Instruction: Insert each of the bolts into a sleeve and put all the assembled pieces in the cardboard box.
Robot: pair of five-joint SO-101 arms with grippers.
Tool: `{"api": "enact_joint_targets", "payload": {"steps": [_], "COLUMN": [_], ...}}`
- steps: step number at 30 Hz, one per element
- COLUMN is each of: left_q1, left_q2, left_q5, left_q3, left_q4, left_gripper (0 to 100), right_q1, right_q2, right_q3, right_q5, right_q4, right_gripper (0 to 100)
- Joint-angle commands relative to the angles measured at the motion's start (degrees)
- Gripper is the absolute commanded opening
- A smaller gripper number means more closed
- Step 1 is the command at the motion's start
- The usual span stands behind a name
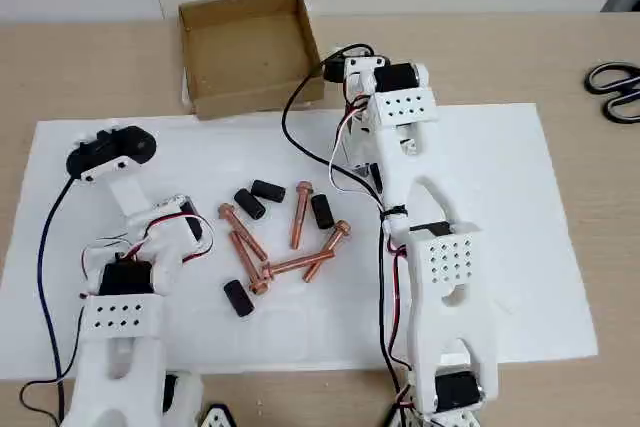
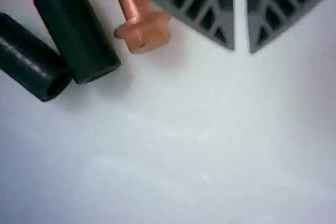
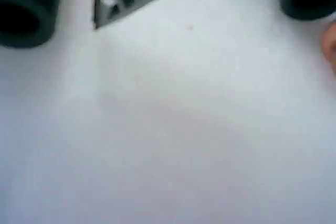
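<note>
1. The white paper sheet (image 1: 520, 247) covers most of the table. All loose parts lie on it, near the centre of the high view.
2. The cardboard box (image 1: 250, 47) stands at the upper centre-left, just beyond the sheet's far edge. Nothing lies in it, so I judge the task is only beginning.
3. The left gripper (image 1: 197, 230) is just left of the pile. In the left wrist view its jaws leave only a thin slit and hold nothing. The right gripper (image 1: 376, 179) is right of the pile, under its own arm, and I cannot tell whether it is wide or narrow.
4. The bolts (image 1: 300, 215) lie in a loose fan. The nearest bolt (image 2: 143, 29) has its head just right of the left gripper in the high view. Its long axis runs from upper left down to lower right, away from that gripper. The head sits beside one jaw, left of the slit, so the left arm seems nearer and would need to widen first.
5. Two sleeves (image 1: 250, 204) lie side by side just left of that head in the left wrist view.
</note>
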Motion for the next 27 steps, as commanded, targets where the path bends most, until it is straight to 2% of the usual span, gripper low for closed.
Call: {"api": "enact_joint_targets", "payload": {"steps": [1, 21, 22, 25, 27], "left_q1": [-0.2, -0.2, -0.2, -0.2, -0.3], "left_q2": [0.0, 0.0, 0.0, -0.2, -0.3], "left_q5": [-0.3, -0.3, -0.3, -0.3, -0.3], "left_q3": [-2.7, -2.7, -2.7, -2.7, -2.7], "left_q4": [0.4, 0.5, 0.5, 1.9, 2.9], "left_gripper": [1, 1, 1, 1, 1], "right_q1": [0.3, 0.7, 0.7, 0.7, 0.7], "right_q2": [1.0, 4.6, 5.2, 7.7, 9.4], "right_q3": [-0.3, -0.3, -0.3, -0.3, -0.3], "right_q5": [-0.4, -0.4, -0.2, -0.2, -0.1], "right_q4": [-0.1, 0.0, 0.1, 0.5, 0.7], "right_gripper": [15.5, 15.1, 13.4, 0.0, 2.0]}}
